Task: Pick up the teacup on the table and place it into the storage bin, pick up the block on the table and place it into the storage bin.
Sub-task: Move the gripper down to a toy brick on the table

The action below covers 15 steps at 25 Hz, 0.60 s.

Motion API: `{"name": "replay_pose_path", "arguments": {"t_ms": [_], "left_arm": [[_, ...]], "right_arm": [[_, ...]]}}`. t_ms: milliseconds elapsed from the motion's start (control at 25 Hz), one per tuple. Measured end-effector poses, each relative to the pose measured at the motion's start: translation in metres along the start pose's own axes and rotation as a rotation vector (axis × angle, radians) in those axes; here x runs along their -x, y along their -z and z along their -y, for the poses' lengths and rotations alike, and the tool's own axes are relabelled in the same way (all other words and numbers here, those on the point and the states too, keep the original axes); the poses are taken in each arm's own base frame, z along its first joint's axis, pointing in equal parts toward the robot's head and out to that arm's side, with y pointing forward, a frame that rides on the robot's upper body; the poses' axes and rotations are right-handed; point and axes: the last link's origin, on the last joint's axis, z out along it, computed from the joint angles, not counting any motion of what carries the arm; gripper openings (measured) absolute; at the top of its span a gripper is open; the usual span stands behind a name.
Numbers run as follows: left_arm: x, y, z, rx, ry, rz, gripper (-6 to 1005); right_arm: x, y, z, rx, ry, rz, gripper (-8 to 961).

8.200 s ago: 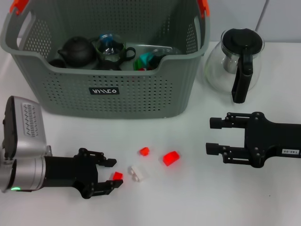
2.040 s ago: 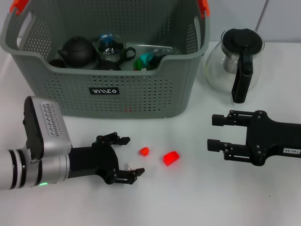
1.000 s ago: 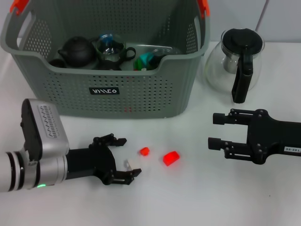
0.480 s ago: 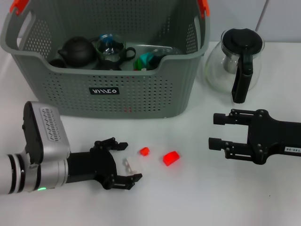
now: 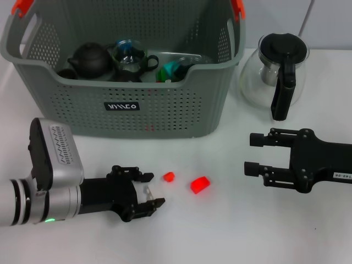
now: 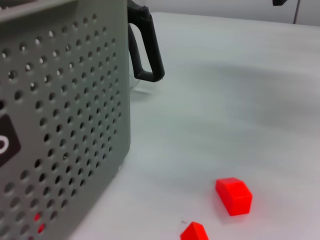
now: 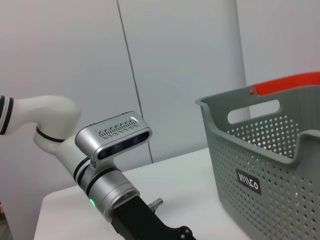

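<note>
head view: the left gripper (image 5: 147,192) is open around a small pale block (image 5: 146,191) on the table, in front of the perforated grey storage bin (image 5: 165,110); the smooth piece could slip when lifted. the right gripper (image 5: 254,154) idles, spread apart. left wrist view: two glossy red blocks (image 6: 233,196) lie beside the bin. right wrist view: the bin's holed plastic wall.

You are viewing bright, even overhead lighting casting soft shadows on the white table (image 5: 220,236); nothing is blurring.

Silver left arm (image 5: 49,181) with vented housing, black end effectors.
</note>
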Motion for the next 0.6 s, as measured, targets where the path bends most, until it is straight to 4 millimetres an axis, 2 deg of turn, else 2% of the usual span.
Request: {"name": "replay_pose_path", "arguments": {"t_ms": [80,280,480,600], "left_arm": [[0.0,0.0,0.001,0.002,0.013,0.003,682],[-0.003,0.002,0.002,0.003,0.014,0.0,445],[-0.008,0.006,0.002,0.022,0.014,-0.02,408],[-0.023,0.022,0.004,0.062,0.039,-0.077,405]], "right_arm": [[0.0,0.0,0.0,0.0,0.0,0.0,687],[0.0,0.0,0.0,0.001,-0.001,0.001,687],[0.0,0.0,-0.001,0.001,-0.001,0.001,688],[0.0,0.001,-0.001,0.002,-0.002,0.002,687]]}}
